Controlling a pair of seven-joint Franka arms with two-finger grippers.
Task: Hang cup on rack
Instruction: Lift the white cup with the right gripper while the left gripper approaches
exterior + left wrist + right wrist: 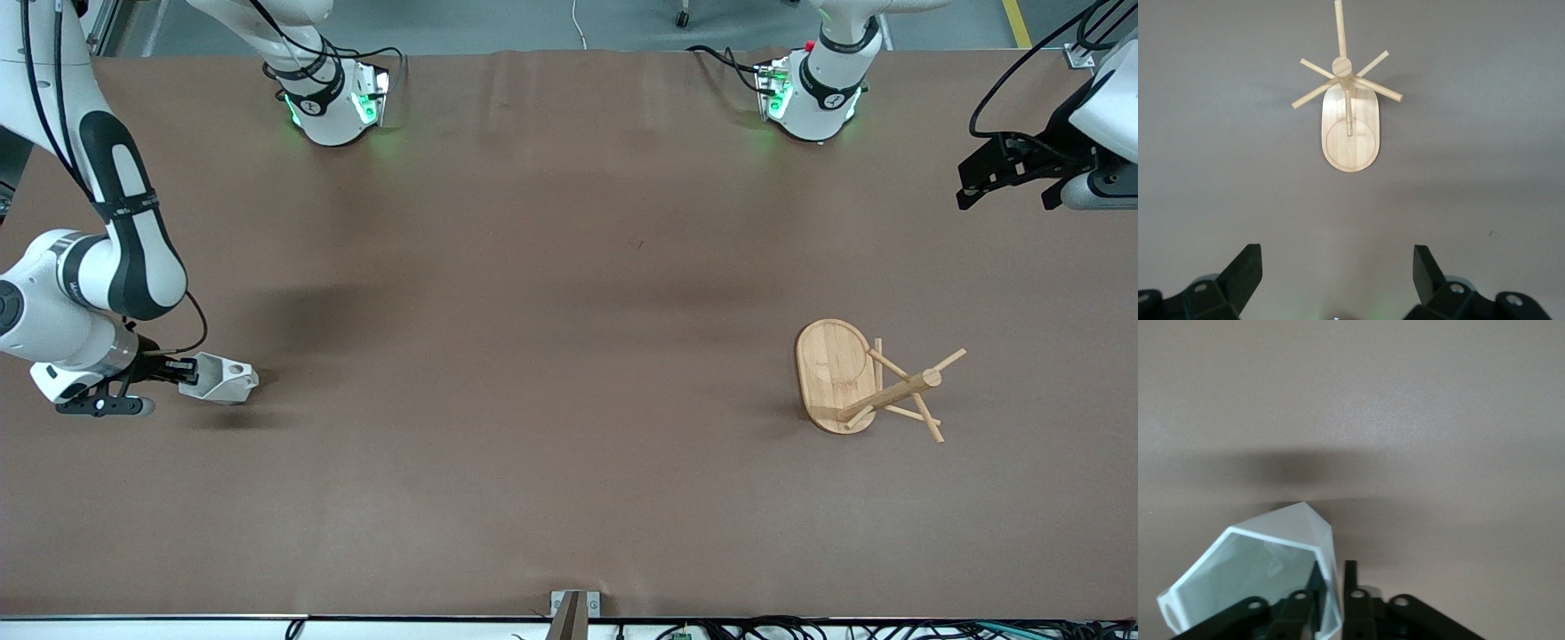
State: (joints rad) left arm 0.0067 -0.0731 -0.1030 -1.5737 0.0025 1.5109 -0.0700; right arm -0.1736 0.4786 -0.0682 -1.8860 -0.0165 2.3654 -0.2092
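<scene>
Cup [220, 379], white and faceted, stands upright on the brown counter [533, 267] at the right arm's end, and the right hand [178, 368] is closing on its wall: in the right wrist view one finger sits inside the mouth of the cup [1251, 577] and the other outside, with the thin wall between them. The block handle with its round hole faces away from the hand, toward the middle of the counter.

The main risk, as I judge it, is the grip itself. A pinch on one thin, angled facet near the rim gives little hold, so the cup could swivel or slip out when lifted, and the hole might then not line up with a peg. The bamboo mug rack [867, 382] stands well apart, toward the left arm's end, so the carry is long and any tilt has time to grow. Its pegs are thin and the hole small; a slightly off approach could knock the rack over or push it along.

The left hand [1005, 169] waits in the air over the counter's edge at its own end, fingers spread wide, with the rack [1350, 113] in its wrist view.
</scene>
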